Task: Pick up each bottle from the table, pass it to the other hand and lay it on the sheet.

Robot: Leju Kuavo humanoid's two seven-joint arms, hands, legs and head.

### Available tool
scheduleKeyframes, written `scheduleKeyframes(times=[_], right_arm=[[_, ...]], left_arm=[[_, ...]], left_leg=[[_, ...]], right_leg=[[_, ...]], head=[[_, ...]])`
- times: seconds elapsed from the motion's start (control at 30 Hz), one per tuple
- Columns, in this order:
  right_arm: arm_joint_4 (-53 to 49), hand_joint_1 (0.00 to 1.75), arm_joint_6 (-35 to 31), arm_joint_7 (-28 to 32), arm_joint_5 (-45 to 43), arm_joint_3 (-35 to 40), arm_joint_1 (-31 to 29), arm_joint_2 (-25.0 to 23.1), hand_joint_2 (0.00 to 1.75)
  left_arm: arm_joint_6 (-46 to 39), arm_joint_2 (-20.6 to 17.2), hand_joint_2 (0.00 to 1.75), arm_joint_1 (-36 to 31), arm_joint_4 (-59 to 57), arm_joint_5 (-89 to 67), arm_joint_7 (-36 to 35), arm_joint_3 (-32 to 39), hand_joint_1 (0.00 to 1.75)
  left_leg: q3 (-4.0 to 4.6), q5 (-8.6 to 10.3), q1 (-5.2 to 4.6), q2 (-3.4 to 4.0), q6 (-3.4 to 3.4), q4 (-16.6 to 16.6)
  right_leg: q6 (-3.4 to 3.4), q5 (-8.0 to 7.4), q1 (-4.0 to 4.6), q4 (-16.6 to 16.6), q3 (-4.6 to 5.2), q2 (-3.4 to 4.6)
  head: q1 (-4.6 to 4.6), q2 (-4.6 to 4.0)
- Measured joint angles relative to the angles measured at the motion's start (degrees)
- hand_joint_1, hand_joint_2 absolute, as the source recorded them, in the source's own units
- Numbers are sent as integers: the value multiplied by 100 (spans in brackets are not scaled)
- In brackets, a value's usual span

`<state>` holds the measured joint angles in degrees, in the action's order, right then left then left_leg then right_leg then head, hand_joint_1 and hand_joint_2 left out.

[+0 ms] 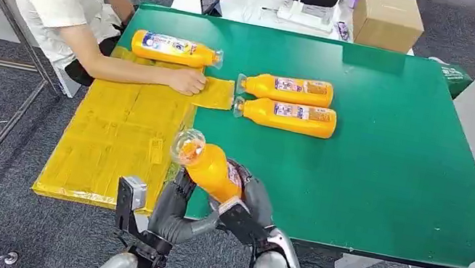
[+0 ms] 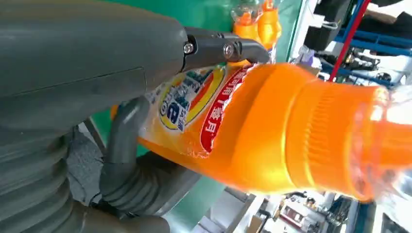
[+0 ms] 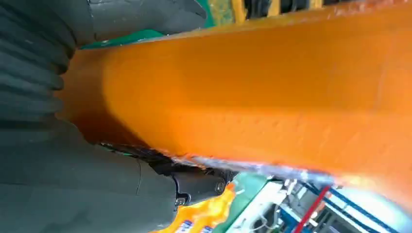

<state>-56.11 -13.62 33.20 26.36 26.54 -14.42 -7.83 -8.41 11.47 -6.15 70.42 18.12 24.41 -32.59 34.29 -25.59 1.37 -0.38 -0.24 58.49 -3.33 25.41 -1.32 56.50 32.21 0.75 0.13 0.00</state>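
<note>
Both the left hand and the right hand clasp one orange bottle, tilted above the counter's near edge.

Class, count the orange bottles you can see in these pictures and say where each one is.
4. One bottle lies on the yellow sheet, two lie side by side on the green table, upper and lower, and one is in the robot's hands.

person's hand on sheet, near half bare
</note>
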Motion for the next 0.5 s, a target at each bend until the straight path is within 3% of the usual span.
scheduleKeyframes(times=[0.5], right_arm=[[275,175,-411,-94,352,772,-192,-205,175]], left_arm=[[74,-26,175,-63,96,680,-230,284,0]], left_leg=[[2,0,0,-6,0,0]], right_leg=[[0,0,0,0,6,-3]], head=[[0,0]])
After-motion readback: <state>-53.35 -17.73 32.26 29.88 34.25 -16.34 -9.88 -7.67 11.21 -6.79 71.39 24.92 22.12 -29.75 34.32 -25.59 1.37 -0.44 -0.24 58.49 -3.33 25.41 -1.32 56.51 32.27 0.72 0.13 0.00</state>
